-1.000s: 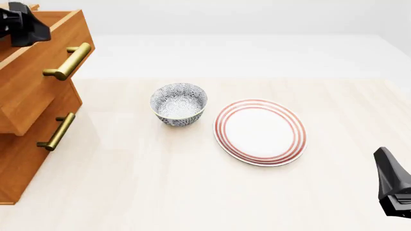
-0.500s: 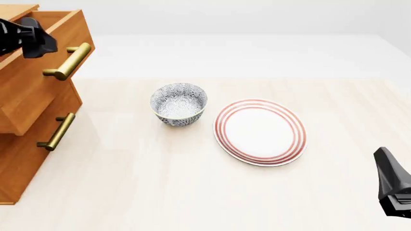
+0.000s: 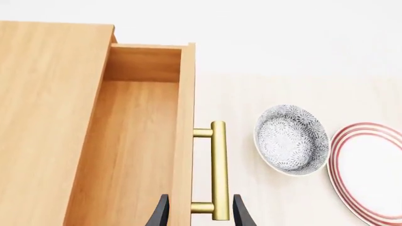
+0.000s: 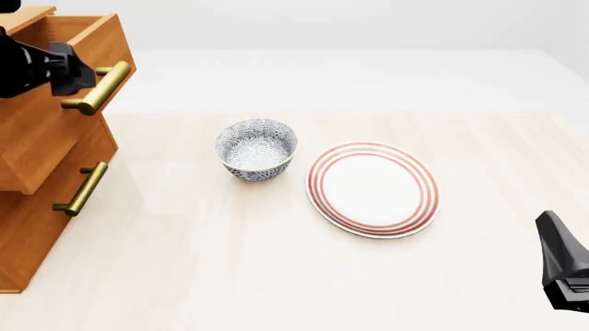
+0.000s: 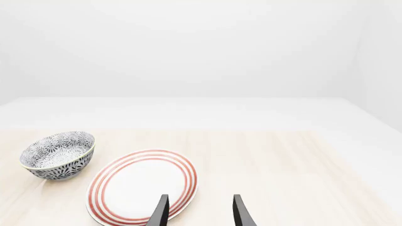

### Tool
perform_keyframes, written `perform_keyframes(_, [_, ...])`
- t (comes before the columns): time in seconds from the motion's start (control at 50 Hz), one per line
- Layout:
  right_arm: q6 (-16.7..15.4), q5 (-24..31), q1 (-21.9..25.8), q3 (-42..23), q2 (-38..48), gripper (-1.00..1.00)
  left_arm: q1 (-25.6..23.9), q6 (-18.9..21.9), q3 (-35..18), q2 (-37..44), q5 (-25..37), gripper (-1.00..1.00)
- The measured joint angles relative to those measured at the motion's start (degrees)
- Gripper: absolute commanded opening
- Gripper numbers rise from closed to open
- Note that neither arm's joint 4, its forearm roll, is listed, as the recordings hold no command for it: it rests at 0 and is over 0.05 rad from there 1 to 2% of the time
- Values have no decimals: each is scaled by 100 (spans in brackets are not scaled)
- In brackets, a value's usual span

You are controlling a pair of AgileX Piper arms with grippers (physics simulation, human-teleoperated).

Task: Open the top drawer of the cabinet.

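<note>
The top drawer (image 4: 57, 89) stands pulled well out of the cabinet (image 4: 37, 227), its inside open to view and bare as far as shown. The left gripper (image 3: 199, 212) hangs just above the drawer's brass handle (image 3: 218, 169), fingers spread, one tip over the drawer front and one outside the bar, holding nothing. The right gripper (image 5: 199, 211) sits well away from the cabinet, jaws apart and empty, near the striped plate (image 4: 373, 189); the patterned bowl (image 4: 256, 149) lies between plate and cabinet.

Task is still in progress. Risk: if the left arm drops or swings toward the cabinet, a finger could catch the handle or front and push the drawer back in.
</note>
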Motion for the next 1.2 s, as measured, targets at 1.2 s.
perform_keyframes(1.2, [0, 0, 0, 0, 0, 100, -834, 243, 13, -14, 146, 100])
